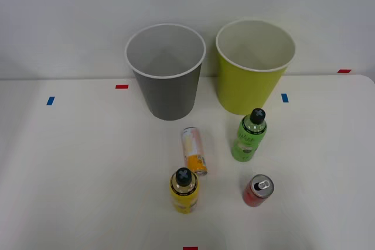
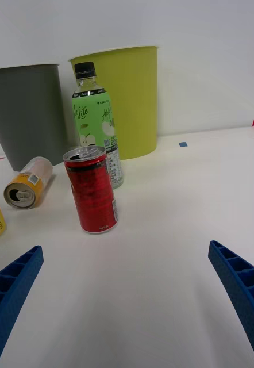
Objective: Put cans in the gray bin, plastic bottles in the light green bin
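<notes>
Front view: gray bin (image 1: 166, 71) and light green bin (image 1: 255, 65) stand upright side by side at the far edge of the white worktop (image 1: 76, 174), gray on the robot's left, green on its right, close but not touching. Both look bare inside as far as the visible part goes; can't see the full bottoms.

In front of them, four items on the worktop:
- cream-white and orange can (image 1: 194, 151) lies on its side, just in front of the gray bin, open end toward the robot
- green bottle (image 1: 250, 135) upright, black cap on, just in front of the green bin
- yellow bottle (image 1: 184, 190) upright, black cap, nearer the robot, just beside the lying can
- red can (image 1: 258, 190) upright, silver top, nearer the robot than the green bottle

Wrist view: right claw (image 2: 127, 299) released, blue ribbed fingers (image 2: 239, 287) spread wide at the two corners, gripping nothing. Red can is near, between them and slightly to one side, not touching. Green bottle sits directly behind it.

Small blue and red tape marks (image 1: 122, 86) dot the worktop.
</notes>
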### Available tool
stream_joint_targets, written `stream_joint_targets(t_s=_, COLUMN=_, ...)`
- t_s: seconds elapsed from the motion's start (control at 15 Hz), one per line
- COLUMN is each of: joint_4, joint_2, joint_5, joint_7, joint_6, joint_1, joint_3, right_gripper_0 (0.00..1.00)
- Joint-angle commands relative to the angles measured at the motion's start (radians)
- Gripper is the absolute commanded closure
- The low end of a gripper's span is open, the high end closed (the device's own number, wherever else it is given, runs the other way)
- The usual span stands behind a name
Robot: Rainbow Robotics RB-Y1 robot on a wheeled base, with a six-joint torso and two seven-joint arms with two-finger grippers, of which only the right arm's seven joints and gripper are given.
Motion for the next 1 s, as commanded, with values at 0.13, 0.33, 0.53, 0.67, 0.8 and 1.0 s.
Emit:
stream_joint_targets(t_s=0.13, joint_4=0.0, joint_2=0.0, joint_5=0.0, joint_7=0.0, joint_6=0.0, joint_1=0.0, joint_3=0.0, right_gripper_0=0.0)
stream_joint_targets(t_s=0.33, joint_4=0.0, joint_2=0.0, joint_5=0.0, joint_7=0.0, joint_6=0.0, joint_1=0.0, joint_3=0.0, right_gripper_0=0.0)
stream_joint_targets(t_s=0.53, joint_4=0.0, joint_2=0.0, joint_5=0.0, joint_7=0.0, joint_6=0.0, joint_1=0.0, joint_3=0.0, right_gripper_0=0.0)
stream_joint_targets(t_s=0.67, joint_4=0.0, joint_2=0.0, joint_5=0.0, joint_7=0.0, joint_6=0.0, joint_1=0.0, joint_3=0.0, right_gripper_0=0.0)
stream_joint_targets(t_s=0.8, joint_4=0.0, joint_2=0.0, joint_5=0.0, joint_7=0.0, joint_6=0.0, joint_1=0.0, joint_3=0.0, right_gripper_0=0.0)
stream_joint_targets(t_s=1.0, joint_4=0.0, joint_2=0.0, joint_5=0.0, joint_7=0.0, joint_6=0.0, joint_1=0.0, joint_3=0.0, right_gripper_0=0.0)
